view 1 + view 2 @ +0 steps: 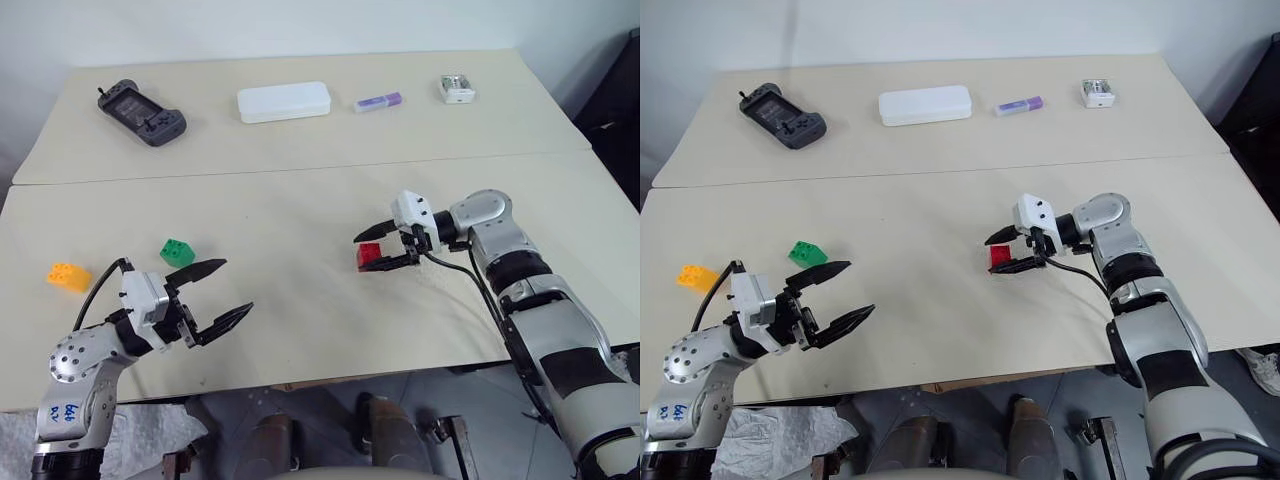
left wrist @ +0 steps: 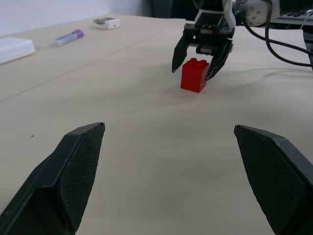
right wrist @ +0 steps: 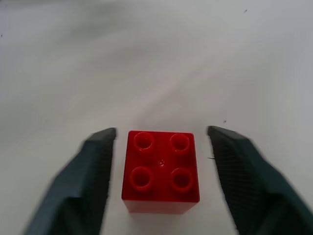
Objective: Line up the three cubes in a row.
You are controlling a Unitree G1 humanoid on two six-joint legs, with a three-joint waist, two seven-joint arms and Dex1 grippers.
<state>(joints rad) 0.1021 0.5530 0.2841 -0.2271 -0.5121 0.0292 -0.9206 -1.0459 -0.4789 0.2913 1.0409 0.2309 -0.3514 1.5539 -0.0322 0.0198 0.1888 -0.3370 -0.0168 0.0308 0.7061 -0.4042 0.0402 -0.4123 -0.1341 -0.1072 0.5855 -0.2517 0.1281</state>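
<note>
Red cube straddled at centre-right, two cubes stranded at far left

The table [image 1: 300,200] is broad; the right gripper [image 1: 385,250] stands part-open around the red cube [image 1: 369,256], clear of its sides, so a crooked withdrawal could nudge it. The left gripper [image 1: 215,293], spread wide and empty, could knock the green cube [image 1: 177,251] beside it; the yellow cube [image 1: 68,276] sits at left edge.
</note>
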